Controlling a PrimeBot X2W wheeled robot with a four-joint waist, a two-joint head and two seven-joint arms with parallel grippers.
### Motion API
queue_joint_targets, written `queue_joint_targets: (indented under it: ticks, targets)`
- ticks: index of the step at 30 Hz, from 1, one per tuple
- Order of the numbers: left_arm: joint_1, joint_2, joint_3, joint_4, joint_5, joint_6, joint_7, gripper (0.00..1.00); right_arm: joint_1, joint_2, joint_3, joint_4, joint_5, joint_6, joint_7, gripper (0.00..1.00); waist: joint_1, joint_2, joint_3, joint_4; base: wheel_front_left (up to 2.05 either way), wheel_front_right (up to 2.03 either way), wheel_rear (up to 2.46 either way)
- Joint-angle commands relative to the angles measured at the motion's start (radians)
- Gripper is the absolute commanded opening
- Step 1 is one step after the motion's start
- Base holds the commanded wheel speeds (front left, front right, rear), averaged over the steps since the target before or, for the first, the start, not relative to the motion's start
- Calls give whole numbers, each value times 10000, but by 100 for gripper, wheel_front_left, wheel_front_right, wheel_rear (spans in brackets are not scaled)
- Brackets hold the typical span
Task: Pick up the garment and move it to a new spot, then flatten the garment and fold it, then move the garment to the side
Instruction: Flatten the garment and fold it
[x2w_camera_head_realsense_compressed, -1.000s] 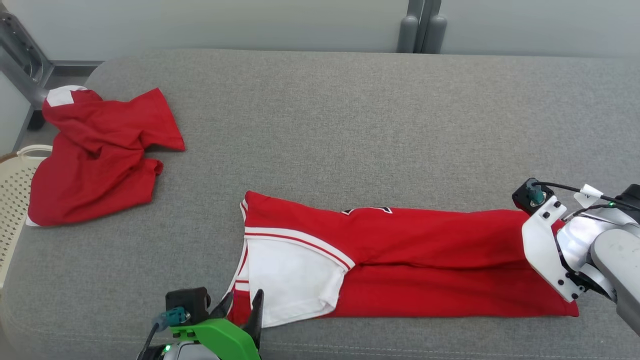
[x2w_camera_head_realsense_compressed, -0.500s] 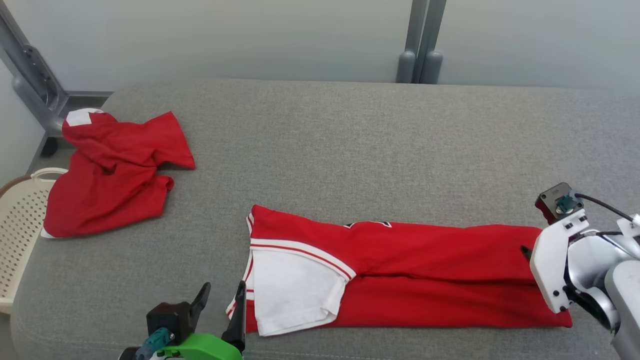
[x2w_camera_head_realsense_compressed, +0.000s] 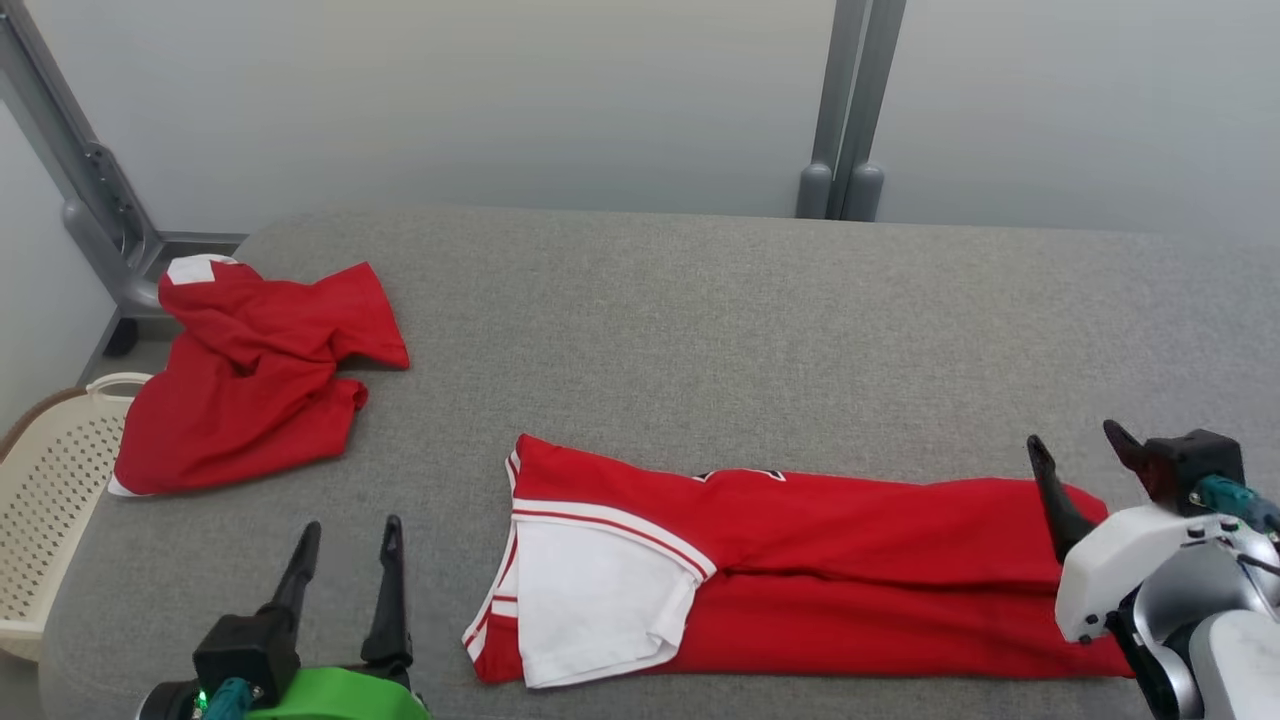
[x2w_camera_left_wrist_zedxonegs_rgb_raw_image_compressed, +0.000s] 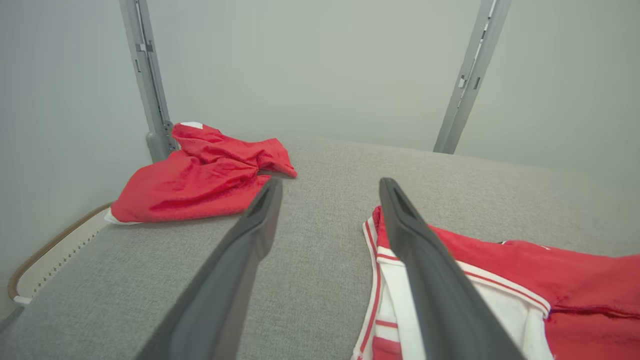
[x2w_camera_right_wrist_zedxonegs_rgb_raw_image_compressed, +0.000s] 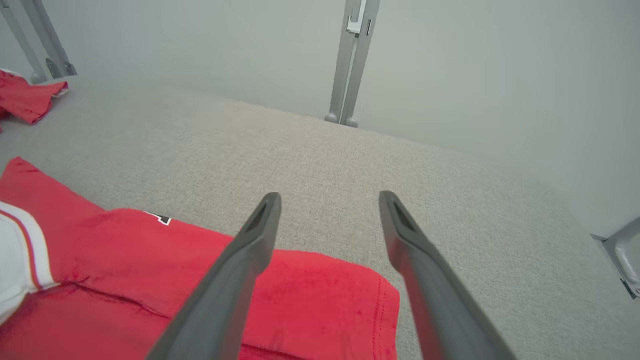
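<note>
The garment (x2w_camera_head_realsense_compressed: 800, 560) is a red jersey with a white sleeve, lying folded into a long band across the near part of the grey table (x2w_camera_head_realsense_compressed: 700, 330). My left gripper (x2w_camera_head_realsense_compressed: 352, 523) stands open and empty to the left of the garment's sleeve end, clear of the cloth. In the left wrist view the left gripper (x2w_camera_left_wrist_zedxonegs_rgb_raw_image_compressed: 330, 182) has bare table between its fingers and the garment (x2w_camera_left_wrist_zedxonegs_rgb_raw_image_compressed: 550, 280) to its right. My right gripper (x2w_camera_head_realsense_compressed: 1073, 435) is open above the garment's right end. The right wrist view has the right gripper (x2w_camera_right_wrist_zedxonegs_rgb_raw_image_compressed: 328, 195) over that red edge (x2w_camera_right_wrist_zedxonegs_rgb_raw_image_compressed: 150, 260), holding nothing.
A second red garment (x2w_camera_head_realsense_compressed: 250, 390) lies crumpled at the table's far left corner. A cream perforated basket (x2w_camera_head_realsense_compressed: 50, 480) stands beside the table's left edge. Grey posts (x2w_camera_head_realsense_compressed: 850, 110) rise behind the table against a pale wall.
The head camera has tilted up. My left gripper opened and drew away to the left of the sleeve end. My right gripper turned its fingers upward and lifted off the garment's right end.
</note>
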Motion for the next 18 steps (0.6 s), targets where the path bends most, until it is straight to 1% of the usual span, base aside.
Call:
queue_joint_targets:
  ticks: [1,3,4,5,6,7,12,16,18]
  targets:
    - [147,-67,176,-156,73,46,-60,100,120,216,-215,37,16,-17,-242,100,1,0,-71,23,0,0,0]
    - [377,-190,609,-437,176,77,-51,100,190,819,-687,117,147,-11,-988,100,1,0,-146,31,0,0,0]
    - [507,-231,761,-474,198,22,-52,100,221,1059,-823,178,195,-11,-1242,100,1,0,-186,37,0,0,0]
    - [571,-289,958,-563,236,-43,-51,100,256,1329,-953,202,249,-9,-1535,100,1,0,-230,42,0,0,0]
    - [683,-347,1214,-610,299,-204,-45,100,361,1662,-1070,314,266,-9,-1931,100,1,0,-305,45,0,0,0]
    - [741,-358,1328,-590,321,-287,-44,100,395,1815,-1125,374,300,-11,-2124,100,1,0,-340,44,0,0,0]
    - [895,-429,1797,-424,386,-687,-46,100,583,2242,-1077,695,439,-12,-2892,100,1,0,-479,24,0,0,0]
    - [927,-417,1936,-209,488,-1022,-47,100,741,2313,-711,982,675,-11,-3330,100,1,0,-504,-3,0,0,0]
    - [857,-459,1990,-127,586,-1140,-47,100,779,2330,-364,1158,945,-11,-3499,100,1,0,-452,-51,0,0,0]
